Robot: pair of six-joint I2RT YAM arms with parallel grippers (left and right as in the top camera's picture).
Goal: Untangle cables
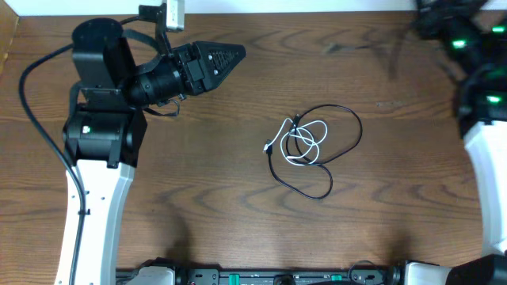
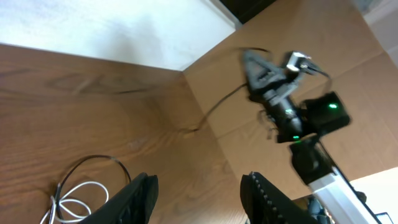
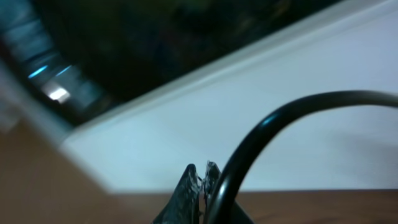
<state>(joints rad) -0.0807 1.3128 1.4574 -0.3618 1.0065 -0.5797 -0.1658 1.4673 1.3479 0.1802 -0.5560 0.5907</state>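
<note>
While two cables lie together near the middle of the wooden worktop (image 1: 198, 206), neither arm touches them. Seen from overhead, the black cable (image 1: 360, 131) forms one wide, loose loop with a second strand sweeping below it, and the white cable (image 1: 297, 142) is coiled in smaller loops inside the left part of that loop, crossing the black one at several spots; one white plug end sticks out to the left of the heap. The left arm (image 1: 99, 103) stands at the upper left of the worktop, its left gripper (image 1: 234, 54) pointing toward the right and well apart from the cables. From the left wrist view, that gripper (image 2: 199, 183) has its fingers (image 2: 140, 199) spread with a clear gap and nothing between them; the black cable (image 2: 93, 159) arcs over the white cable (image 2: 74, 202) at the lower left of that view, short of the fingers. Farther off in the same view the right arm (image 2: 305, 118) shows blurred, green lights lit on it. Overhead, the right arm (image 1: 475, 79) sits at the upper right corner, also blurred and far from the heap. The right wrist view is soft, yet the right gripper (image 3: 202, 180) shows its fingertips pressed together on another black cable, which curves up from them before a pale wall.
</note>
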